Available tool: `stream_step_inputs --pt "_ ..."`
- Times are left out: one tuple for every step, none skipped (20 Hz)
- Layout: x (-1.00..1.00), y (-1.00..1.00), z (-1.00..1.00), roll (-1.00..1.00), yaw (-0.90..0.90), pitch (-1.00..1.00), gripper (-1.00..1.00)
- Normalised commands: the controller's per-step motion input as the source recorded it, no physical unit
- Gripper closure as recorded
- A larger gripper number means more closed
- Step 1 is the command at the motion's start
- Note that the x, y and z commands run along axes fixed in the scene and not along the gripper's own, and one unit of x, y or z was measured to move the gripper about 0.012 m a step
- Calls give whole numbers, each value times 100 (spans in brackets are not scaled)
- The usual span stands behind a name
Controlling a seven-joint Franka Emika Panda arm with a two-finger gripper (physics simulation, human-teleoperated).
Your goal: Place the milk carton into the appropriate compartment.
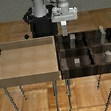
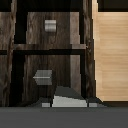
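The milk carton (image 2: 65, 98) sat right up against our claw (image 2: 69, 103), seemingly clamped between the fingers, though we could not tell for certain that the grip was closed on it. The claw (image 1: 64, 29) hung above the dark divided tray (image 1: 88, 67), with the pale open tray (image 1: 26, 58) well off to one side. Below the claw lay a small grey cube (image 2: 50, 25) in another section. We judged it best to lower straight down, clear of the dividers, before letting go.

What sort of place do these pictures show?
Probably a simulated sorting workspace, not a real room: a rendered wooden floor, a light wooden tray on thin metal legs, and a dark wooden bin with dividers holding small grey boxes.
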Motion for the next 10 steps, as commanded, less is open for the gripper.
stream_step_inputs --pt "0 100 0 0 0 0 100" --pt "0 100 0 0 0 0 100" --pt "0 0 -100 0 0 0 100" --pt "0 0 0 0 0 0 100" --pt "0 0 -100 0 0 0 100" --pt "0 0 -100 0 0 0 100" --pt "0 0 -100 0 0 0 100" --pt "0 0 -100 0 0 0 100" --pt "0 0 -100 0 0 0 100" --pt "0 0 -100 0 0 0 100"
